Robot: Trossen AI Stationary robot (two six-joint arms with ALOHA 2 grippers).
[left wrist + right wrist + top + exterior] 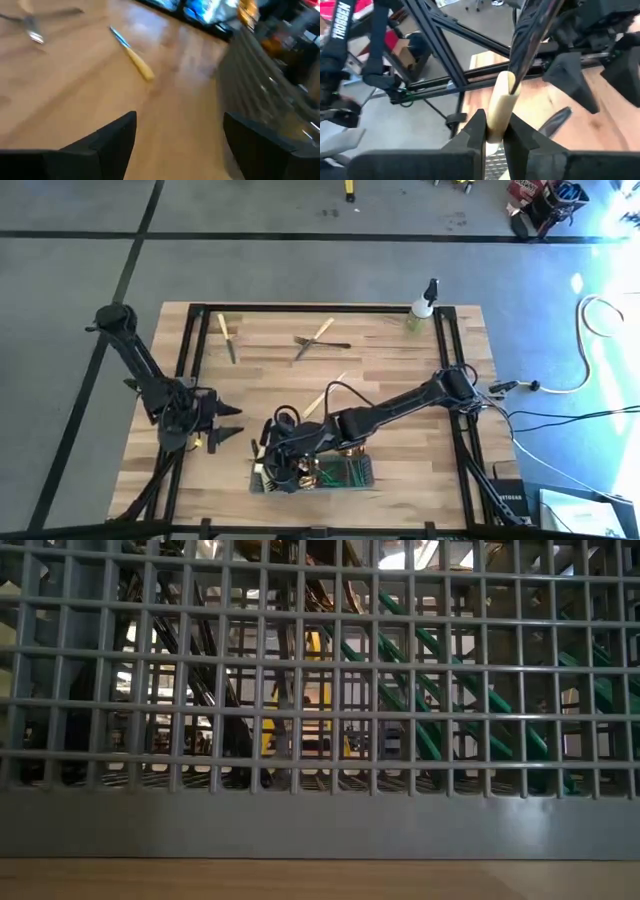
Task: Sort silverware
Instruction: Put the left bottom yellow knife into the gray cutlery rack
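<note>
Left gripper [232, 426] hovers low over the wooden table [400, 370] near its left front, its two dark wedge-shaped fingers [107, 137] spread apart with nothing between them, the arm bent back toward the far left corner. Past it, a cream-handled knife [228, 337] lies on the pale planks at the far left, then a crossed fork and knife [318, 340] farther right, and a slim cream-handled piece [325, 394] lies aslant near the middle. Next comes the grey wire-mesh caddy [360, 476] at the front edge, with green-handled pieces [335, 473] in its right part; its grid fills the low view and hides what sits behind. Over the caddy's left end, the right gripper [275, 465] points sideways, the arm stretched long from the right side, and its fingers are clamped on a smooth cream handle [499, 110] with a dark ridged end. A small spray bottle [424, 305] stands at the far right corner
</note>
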